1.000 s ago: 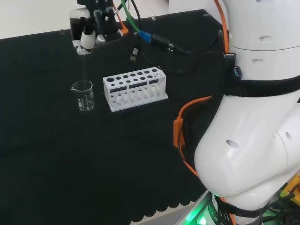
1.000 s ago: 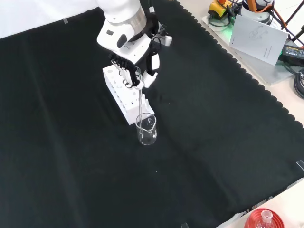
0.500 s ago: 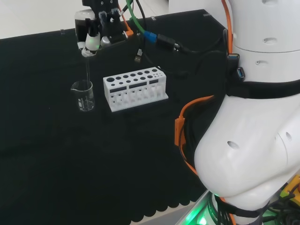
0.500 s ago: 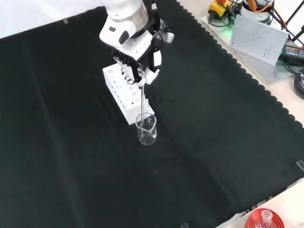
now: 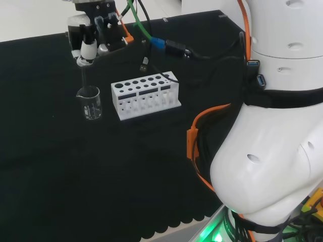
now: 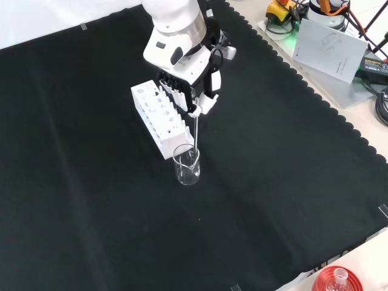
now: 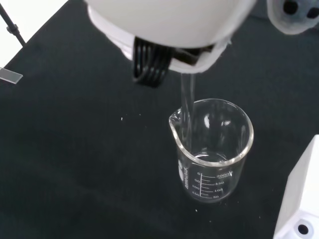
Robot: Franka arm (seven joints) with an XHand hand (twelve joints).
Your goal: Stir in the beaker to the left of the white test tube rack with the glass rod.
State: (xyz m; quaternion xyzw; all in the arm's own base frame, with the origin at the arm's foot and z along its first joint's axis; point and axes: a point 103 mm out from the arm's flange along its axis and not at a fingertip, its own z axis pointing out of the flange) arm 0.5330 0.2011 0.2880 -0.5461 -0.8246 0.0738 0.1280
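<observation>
From the head view, my hand (image 5: pixel 90 43) hangs above the beaker (image 5: pixel 90 103), which stands on the black cloth (image 5: pixel 60 166) just left of the white test tube rack (image 5: pixel 145 95); my fingers are curled round the top of the glass rod (image 5: pixel 84 79), which drops straight down toward the beaker's mouth. In the front view the same hand (image 6: pixel 193 91) shows at the right side of the rack (image 6: pixel 159 119), and the rod (image 6: pixel 196 134) runs down from my fingertips into the beaker (image 6: pixel 187 165), which here stands in front of the rack and just beside it. The wrist view is the clearest (the glass is close there): the rod (image 7: pixel 186 112) enters the beaker (image 7: pixel 213 148) near its pouring lip, close to the wall, and the beaker looks to hold little or nothing, though I cannot be sure. I judge the stirring itself is the step in hand. The next move calls for carrying the rod tip round in small circles inside the wall, keeping it upright and low, without knocking the rim or tipping the light beaker against the rack.
</observation>
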